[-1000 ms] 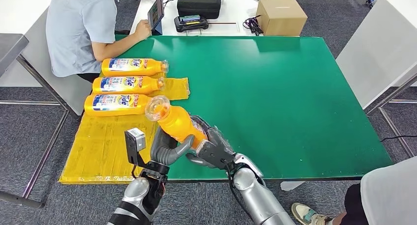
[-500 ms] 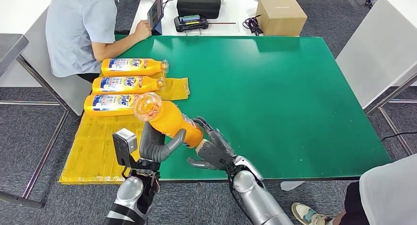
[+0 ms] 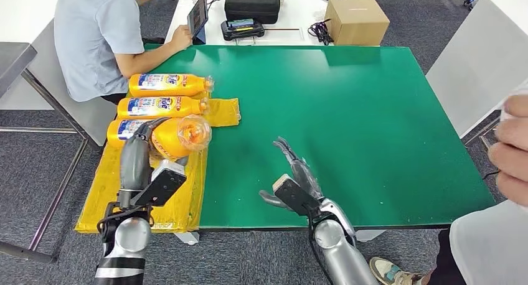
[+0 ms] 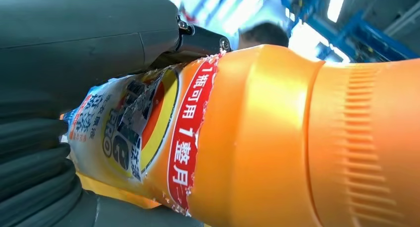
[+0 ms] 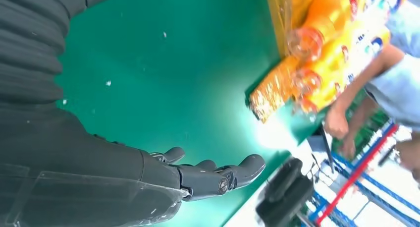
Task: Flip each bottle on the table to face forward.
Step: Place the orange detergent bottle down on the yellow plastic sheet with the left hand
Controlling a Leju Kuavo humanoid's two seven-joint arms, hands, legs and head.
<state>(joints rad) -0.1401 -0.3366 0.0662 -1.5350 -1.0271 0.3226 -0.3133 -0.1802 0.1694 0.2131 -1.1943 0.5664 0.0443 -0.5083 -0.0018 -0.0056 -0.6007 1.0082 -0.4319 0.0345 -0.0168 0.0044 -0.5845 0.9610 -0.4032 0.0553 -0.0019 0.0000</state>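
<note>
Left hand (image 3: 138, 149) grips the orange plastic detergent bottle (image 3: 176, 135) around its labelled body, fingers (image 4: 59, 53) wrapped round it; bottle is held above the yellow crinkled mat (image 3: 127, 185), clear cap toward the camera, just in front of the third lying bottle (image 3: 127, 129).

Right hand (image 3: 294, 184) holds nothing, fingers spread, over the green desk (image 3: 348, 117).

Risks, as a judgement:
- smooth glossy label, so the bottle may slip or roll in the grip during release
- set down too close, it could knock the lying bottle beside it
- may land label-down if released at the wrong rotation

Three orange bottles (image 3: 167, 84) (image 3: 160, 106) lie on the mat, labels up.

A person in a light blue shirt (image 3: 93, 36) sits at the desk's far left corner. Beyond it, a white table holds a black case (image 3: 251, 2) and a cardboard box (image 3: 356, 20). Grey carpet floor. Another person's hand (image 3: 512, 149) shows at the right edge.
</note>
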